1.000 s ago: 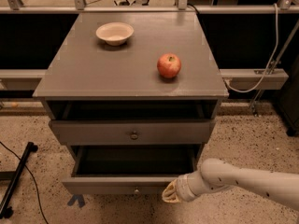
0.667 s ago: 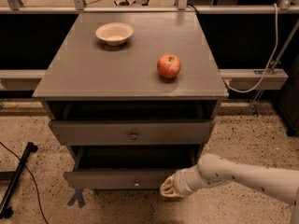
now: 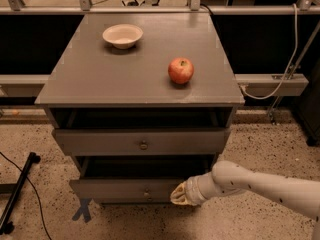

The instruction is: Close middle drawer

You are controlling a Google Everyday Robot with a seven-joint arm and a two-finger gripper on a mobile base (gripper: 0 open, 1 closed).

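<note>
The middle drawer (image 3: 120,188) is the low grey front with a tiny knob, near the bottom of the grey cabinet (image 3: 100,79). It stands a little way out, with a dark gap of its tray showing above the front. My gripper (image 3: 179,194), at the end of the white arm coming in from the lower right, rests against the right end of that front. Above it sits the taller, wider grey front with a bigger dark knob (image 3: 143,145).
A red apple (image 3: 180,70) and a white bowl (image 3: 122,35) sit on the cabinet top. A black pole (image 3: 17,196) lies on the speckled floor at the left. A blue tape mark (image 3: 82,210) is by the cabinet's foot. A cable (image 3: 295,49) hangs at the right.
The middle drawer has slid inward, so less of its tray shows. My gripper has moved left and toward the cabinet along with its front.
</note>
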